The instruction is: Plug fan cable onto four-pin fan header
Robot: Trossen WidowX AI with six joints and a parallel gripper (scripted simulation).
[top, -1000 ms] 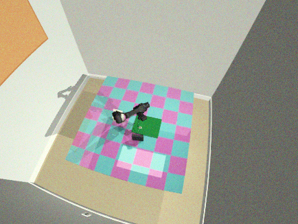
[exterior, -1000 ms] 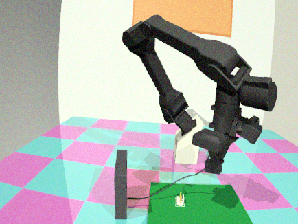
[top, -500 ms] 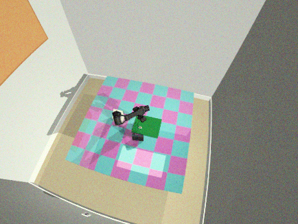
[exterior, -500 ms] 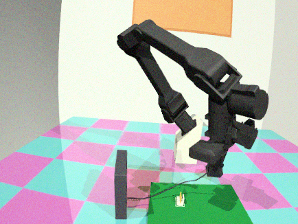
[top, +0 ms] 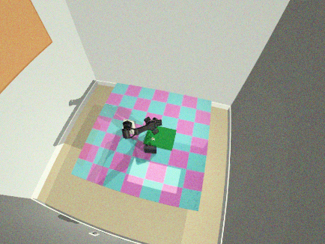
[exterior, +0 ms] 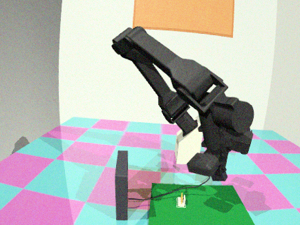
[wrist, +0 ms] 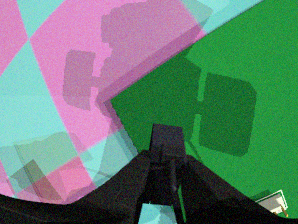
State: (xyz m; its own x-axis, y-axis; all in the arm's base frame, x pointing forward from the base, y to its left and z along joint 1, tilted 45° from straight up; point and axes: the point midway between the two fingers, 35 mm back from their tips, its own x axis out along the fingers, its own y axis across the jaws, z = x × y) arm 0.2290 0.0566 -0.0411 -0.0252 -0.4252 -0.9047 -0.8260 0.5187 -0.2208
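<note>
The green board lies flat on the checkered mat. Its four-pin header, white with yellow pins, stands bare near the board's far edge. The dark fan stands upright on the mat beside the board. Its thin black cable runs from the fan up to my gripper. The gripper is shut on the dark plug and holds it above the board's far edge, well off to the side of the header.
The pink and cyan checkered mat lies on a tan floor with a low white rim and walls around it. The arm's white base block stands behind the board.
</note>
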